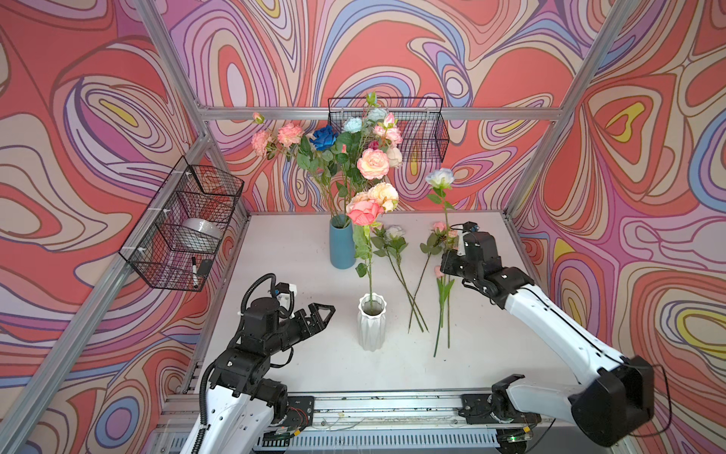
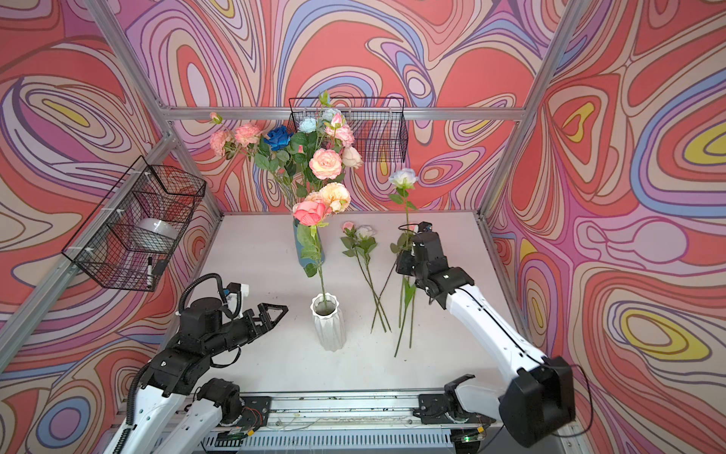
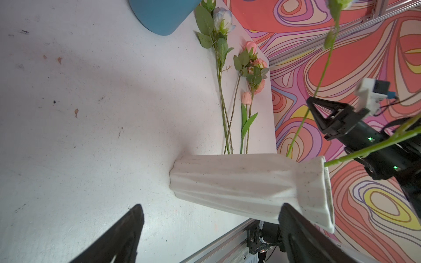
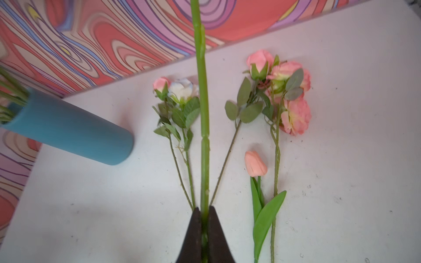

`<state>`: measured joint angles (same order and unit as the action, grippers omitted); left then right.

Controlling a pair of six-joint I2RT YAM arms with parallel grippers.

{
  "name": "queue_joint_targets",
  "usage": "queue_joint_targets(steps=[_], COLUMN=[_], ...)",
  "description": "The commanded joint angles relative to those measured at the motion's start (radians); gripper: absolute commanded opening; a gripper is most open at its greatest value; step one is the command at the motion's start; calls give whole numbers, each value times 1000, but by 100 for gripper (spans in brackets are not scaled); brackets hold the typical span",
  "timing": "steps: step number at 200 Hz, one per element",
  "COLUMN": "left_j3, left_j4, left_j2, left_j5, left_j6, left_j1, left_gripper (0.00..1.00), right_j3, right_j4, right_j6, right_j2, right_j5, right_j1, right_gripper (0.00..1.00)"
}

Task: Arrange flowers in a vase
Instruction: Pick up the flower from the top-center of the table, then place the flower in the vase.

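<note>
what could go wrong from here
The right claw pinches the pale blue rose by its thin stem, bloom high above, so it may swing or twist. The narrow white vase already holds a pink rose and the open left claw isn't steadying it; a bump from the new stem might tip it.

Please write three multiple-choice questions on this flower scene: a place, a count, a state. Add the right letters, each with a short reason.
1. Relative to the blue vase, the white vase stands:
A. behind it
B. in front of it
C. on top of it

2. How many stems stand in the white vase?
A. one
B. three
C. none

3. The right gripper is:
A. wide open
B. shut on the blue vase
C. shut on a green stem

Key: 1 B, both top views show it nearer the camera; 2 A, only the pink rose rises from it; 3 C, the fingers press the stem between them.
</note>
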<state>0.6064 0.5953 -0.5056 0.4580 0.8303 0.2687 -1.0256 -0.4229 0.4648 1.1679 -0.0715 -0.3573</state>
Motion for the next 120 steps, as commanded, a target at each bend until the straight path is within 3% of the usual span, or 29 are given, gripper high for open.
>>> queue_joint_targets(steps=[1,18,38,80,98,120], left_j3=[30,36,39,50,57,66], left_j4=[20,26,29,42,48,54], left_j2=[2,2,5,15,19,19], left_j5=[-17,-22,-28,-36,-37,-35], left_j6=[-16,-16,-14,-10,-10,-13], left_j1=[4,4,4,4,4,4], left_gripper=[95,95,95,95,95,95], right_j3=[2,-47,-101,-128,-164,-219], right_j4=[43,75,160,580,713,728], right_j6=[31,13,-59,-352,-469,-479], right_j2=[-118,-183,-210,-107,-31,25], right_j5=[-2,-84,-272,-520,-554,-521], right_j1=[-26,-123,-342,-755,-837,-848], right_gripper=[0,0,0,0,0,0])
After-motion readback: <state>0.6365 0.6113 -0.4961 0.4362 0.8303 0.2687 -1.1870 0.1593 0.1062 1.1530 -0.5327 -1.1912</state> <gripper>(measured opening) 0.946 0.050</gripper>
